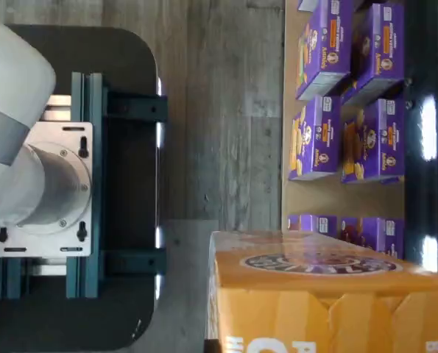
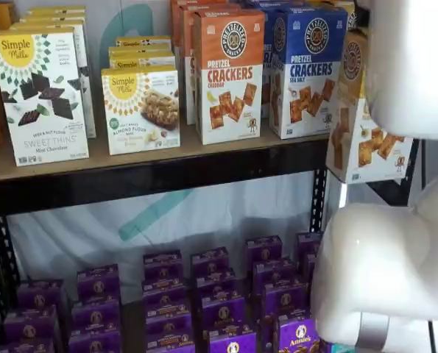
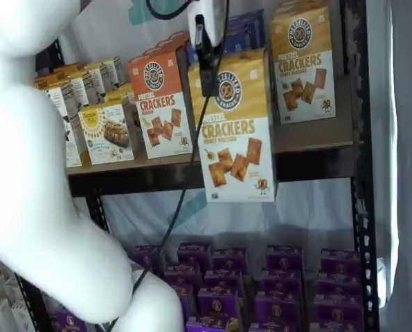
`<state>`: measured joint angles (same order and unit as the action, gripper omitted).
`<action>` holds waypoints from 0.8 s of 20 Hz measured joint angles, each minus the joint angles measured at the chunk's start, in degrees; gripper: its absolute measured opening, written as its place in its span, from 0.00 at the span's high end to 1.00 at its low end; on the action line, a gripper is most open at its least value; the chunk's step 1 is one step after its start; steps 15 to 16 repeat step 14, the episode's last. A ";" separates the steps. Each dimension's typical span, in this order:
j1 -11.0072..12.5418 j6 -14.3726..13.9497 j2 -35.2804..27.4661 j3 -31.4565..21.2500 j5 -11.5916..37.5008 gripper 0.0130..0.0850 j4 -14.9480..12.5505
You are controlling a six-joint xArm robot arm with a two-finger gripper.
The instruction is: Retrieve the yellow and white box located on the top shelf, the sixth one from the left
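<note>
yellow and white box point(image 3: 237, 131) held before the top shelf point(image 3: 302, 142), purple boxes point(image 3: 282, 290) below

Looked like a shop aisle or a mock store set up for testing. Black metal racking with perforated uprights point(image 3: 359, 207) and a tan wooden top shelf point(image 2: 152, 158), stocked in neat rows with facing cartons: white Simple Mills boxes point(image 2: 38, 95), orange pretzel cracker cartons point(image 2: 230, 73), a blue one point(image 2: 307, 70). Below, ranks of identical purple boxes point(image 2: 219, 309). Underfoot, grey wood-look flooring point(image 1: 219, 110); behind the racking, a pale backdrop with a teal shape point(image 2: 152, 213).
</note>
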<state>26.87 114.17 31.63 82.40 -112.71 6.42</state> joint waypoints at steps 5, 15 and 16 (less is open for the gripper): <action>-3.72 -3.75 1.23 -1.27 -1.11 0.33 -0.07; -7.61 -7.86 2.19 -2.19 -2.37 0.33 0.28; -7.61 -7.86 2.19 -2.19 -2.37 0.33 0.28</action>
